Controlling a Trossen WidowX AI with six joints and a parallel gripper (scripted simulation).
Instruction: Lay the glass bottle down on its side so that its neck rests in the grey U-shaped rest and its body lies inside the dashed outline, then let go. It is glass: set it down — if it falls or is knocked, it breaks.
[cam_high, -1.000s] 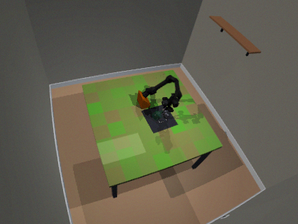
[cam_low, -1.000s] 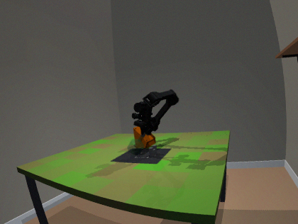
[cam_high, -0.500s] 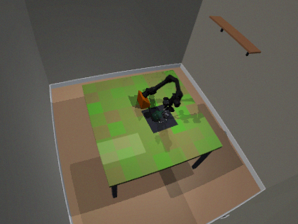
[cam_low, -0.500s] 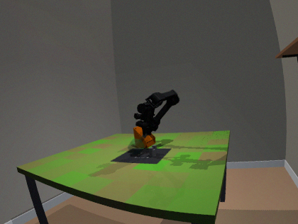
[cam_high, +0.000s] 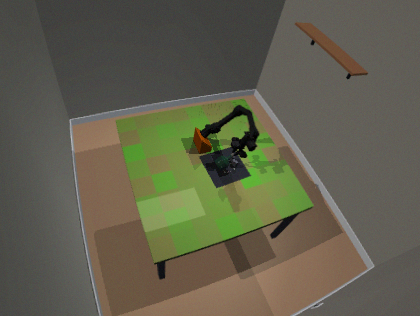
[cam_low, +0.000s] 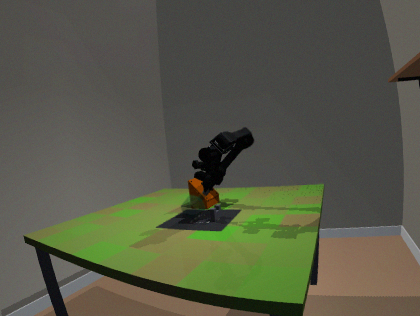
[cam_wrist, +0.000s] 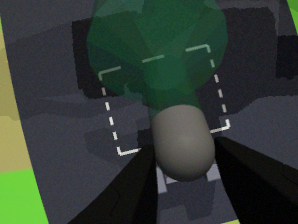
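the claw (cam_wrist: 184, 149) gripped the green bottle (cam_high: 223, 161) (cam_wrist: 157, 45) by its grey-capped neck, above the dark mat (cam_high: 219, 183) (cam_low: 172, 224) (cam_wrist: 45, 150), whose near edge lay well inside the table's (cam_high: 175, 240) (cam_low: 125, 260).

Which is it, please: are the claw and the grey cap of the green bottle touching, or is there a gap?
Touching. The wrist view shows the claw's two dark fingers pressed against opposite sides of the grey cap.

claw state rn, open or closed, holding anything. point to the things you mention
Claw (cam_high: 233, 161) (cam_wrist: 184, 149): closed on the green glass bottle (cam_high: 222, 161) (cam_wrist: 160, 50), gripping it at its grey-capped neck end.
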